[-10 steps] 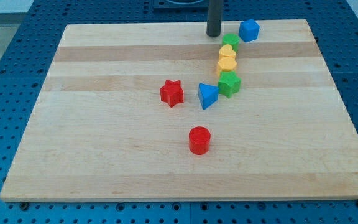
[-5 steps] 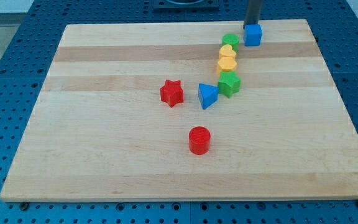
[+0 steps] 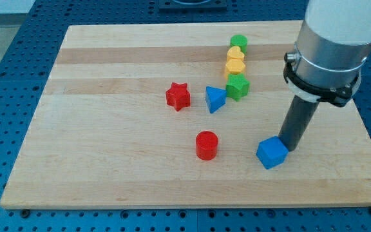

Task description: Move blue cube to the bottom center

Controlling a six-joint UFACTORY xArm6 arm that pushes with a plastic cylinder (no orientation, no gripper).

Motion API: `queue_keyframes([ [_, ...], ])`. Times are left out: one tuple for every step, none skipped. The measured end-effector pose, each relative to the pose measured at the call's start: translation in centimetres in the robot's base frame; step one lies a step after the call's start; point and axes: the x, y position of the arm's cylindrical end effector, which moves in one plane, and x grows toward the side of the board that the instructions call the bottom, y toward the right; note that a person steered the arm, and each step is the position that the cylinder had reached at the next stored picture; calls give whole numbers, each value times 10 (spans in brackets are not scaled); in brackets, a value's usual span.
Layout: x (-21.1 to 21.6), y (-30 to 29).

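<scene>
The blue cube point(image 3: 272, 153) lies on the wooden board point(image 3: 108, 161), right of centre near the view's bottom. My tip point(image 3: 290, 147) stands just to the cube's upper right, touching or almost touching it. The dark rod rises from there into the large white and grey arm body at the view's top right.
A red cylinder point(image 3: 206, 145) lies left of the blue cube. A red star point(image 3: 178, 96), a blue triangular block point(image 3: 215, 99) and a green star-like block point(image 3: 237, 86) sit mid-board. Two yellow blocks point(image 3: 235, 61) and a green block point(image 3: 239, 42) line up above them.
The blue cube has gone from the board's top right edge down to the lower right of centre. My tip has travelled with it, and the arm body now fills the top right.
</scene>
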Motion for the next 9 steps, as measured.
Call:
queue_keyframes([
  [-17,13],
  [-21,54],
  [3,53],
  [16,41],
  [20,30],
  [17,15],
  [9,-4],
  [8,-26],
  [10,-57],
])
